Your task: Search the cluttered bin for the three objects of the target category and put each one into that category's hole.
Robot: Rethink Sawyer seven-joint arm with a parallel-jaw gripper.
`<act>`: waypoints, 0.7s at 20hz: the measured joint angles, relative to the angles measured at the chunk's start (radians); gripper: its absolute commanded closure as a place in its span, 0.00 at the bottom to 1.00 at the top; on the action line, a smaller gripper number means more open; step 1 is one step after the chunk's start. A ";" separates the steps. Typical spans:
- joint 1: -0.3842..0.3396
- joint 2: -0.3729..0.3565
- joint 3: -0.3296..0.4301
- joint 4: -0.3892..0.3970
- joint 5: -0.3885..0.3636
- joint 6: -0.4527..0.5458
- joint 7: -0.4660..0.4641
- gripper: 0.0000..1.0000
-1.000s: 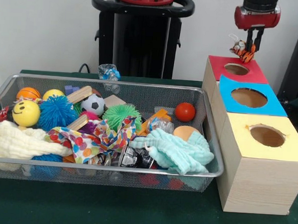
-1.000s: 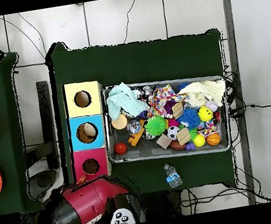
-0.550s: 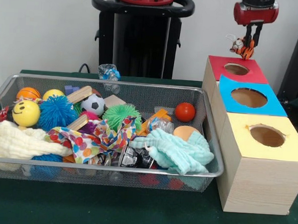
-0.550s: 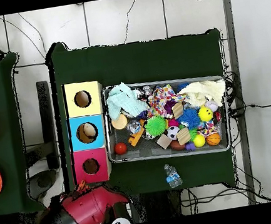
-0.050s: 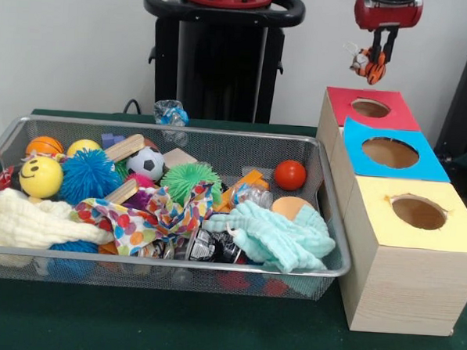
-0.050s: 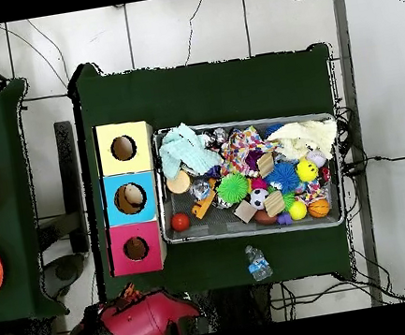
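Under the mint cloth (image 5: 281, 236) in the mesh bin (image 5: 334, 227), items are hidden; the arm (image 5: 387, 7) is cut off above.

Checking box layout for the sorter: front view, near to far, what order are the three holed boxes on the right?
Yellow-topped box → blue-topped box → red-topped box. The end effector hangs above and beyond the red one, holding a small tiger toy.

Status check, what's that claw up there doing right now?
Gripper shut on small orange tiger toy. Hanging high, behind the red box hole, not over it. Nothing blocking the hole.
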 measured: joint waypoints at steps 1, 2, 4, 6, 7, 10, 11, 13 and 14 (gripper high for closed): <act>-0.004 -0.003 0.001 0.003 0.000 0.000 0.000 1.00; -0.009 -0.011 0.001 0.008 0.001 0.000 0.000 1.00; -0.019 -0.032 0.003 0.018 0.007 0.000 0.000 1.00; -0.021 -0.041 0.003 0.022 0.011 0.000 0.000 1.00; -0.022 -0.052 0.003 0.027 0.017 0.000 0.000 1.00; -0.021 -0.085 0.003 0.041 0.030 0.000 0.000 1.00; -0.021 -0.092 0.003 0.042 0.031 0.000 0.000 1.00; -0.020 -0.107 0.003 0.045 0.035 0.000 0.000 1.00; -0.020 -0.112 0.003 0.046 0.037 0.000 0.000 1.00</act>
